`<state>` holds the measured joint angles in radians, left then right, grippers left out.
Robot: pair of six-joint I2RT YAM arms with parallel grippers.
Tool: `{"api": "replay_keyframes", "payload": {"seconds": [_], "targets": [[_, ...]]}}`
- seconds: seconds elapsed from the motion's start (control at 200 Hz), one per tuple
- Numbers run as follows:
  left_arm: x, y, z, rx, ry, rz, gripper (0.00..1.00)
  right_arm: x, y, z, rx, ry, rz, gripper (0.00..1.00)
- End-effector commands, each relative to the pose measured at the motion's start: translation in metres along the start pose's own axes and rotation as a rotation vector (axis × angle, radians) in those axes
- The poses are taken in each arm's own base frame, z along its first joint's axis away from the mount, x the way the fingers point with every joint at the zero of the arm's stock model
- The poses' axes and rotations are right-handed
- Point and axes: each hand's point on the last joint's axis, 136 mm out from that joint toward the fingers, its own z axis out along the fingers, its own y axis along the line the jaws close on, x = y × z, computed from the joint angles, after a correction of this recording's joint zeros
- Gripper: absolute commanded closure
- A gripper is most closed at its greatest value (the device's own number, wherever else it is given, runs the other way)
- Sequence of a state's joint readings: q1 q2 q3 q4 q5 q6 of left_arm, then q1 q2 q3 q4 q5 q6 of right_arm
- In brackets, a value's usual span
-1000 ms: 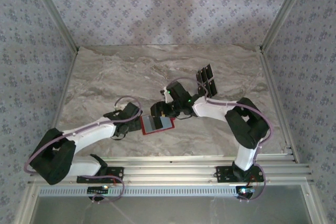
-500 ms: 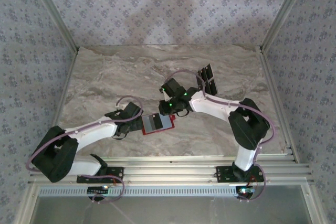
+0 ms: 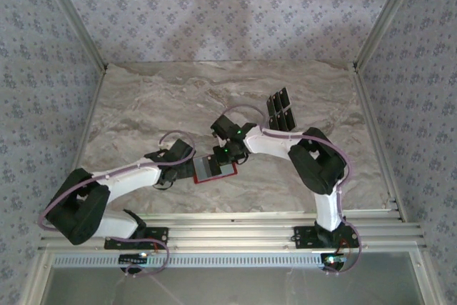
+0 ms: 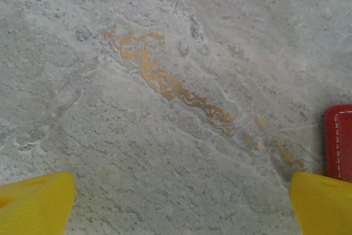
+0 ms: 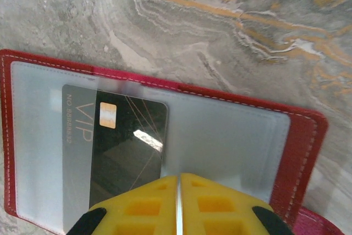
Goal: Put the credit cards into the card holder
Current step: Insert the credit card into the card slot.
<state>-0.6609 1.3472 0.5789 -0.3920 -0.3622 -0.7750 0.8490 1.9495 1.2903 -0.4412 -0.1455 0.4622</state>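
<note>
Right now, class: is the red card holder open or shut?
Open. The card holder lies spread flat on the table, its clear pockets facing up, with a black card partly tucked into one.

The card holder (image 3: 214, 169) lies open and flat on the tabletop, close to the near edge and about midway between the left and right edges. It is red with pale stitching and cloudy clear pockets inside. One black card (image 5: 129, 147), marked VIP with a gold chip, lies partly tucked under one pocket. The other credit cards (image 3: 280, 111), black, lie clustered right of centre, well apart from it.
</note>
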Motion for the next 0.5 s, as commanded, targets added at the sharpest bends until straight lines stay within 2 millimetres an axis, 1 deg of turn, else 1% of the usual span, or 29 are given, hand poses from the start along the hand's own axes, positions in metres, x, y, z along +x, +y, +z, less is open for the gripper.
{"api": "replay_keyframes", "payload": {"seconds": [0.0, 0.16, 0.495], "targets": [[0.003, 0.003, 0.004, -0.014, 0.014, 0.017, 0.00, 0.001, 0.010, 0.003, -0.009, 0.016, -0.019, 0.89], [0.005, 0.004, 0.007, -0.019, 0.020, 0.022, 0.00, 0.003, 0.018, 0.008, -0.032, 0.028, -0.020, 0.89], [0.008, 0.003, 0.011, -0.020, 0.028, 0.026, 0.00, 0.003, 0.035, 0.010, -0.077, 0.031, -0.017, 0.89]]}}
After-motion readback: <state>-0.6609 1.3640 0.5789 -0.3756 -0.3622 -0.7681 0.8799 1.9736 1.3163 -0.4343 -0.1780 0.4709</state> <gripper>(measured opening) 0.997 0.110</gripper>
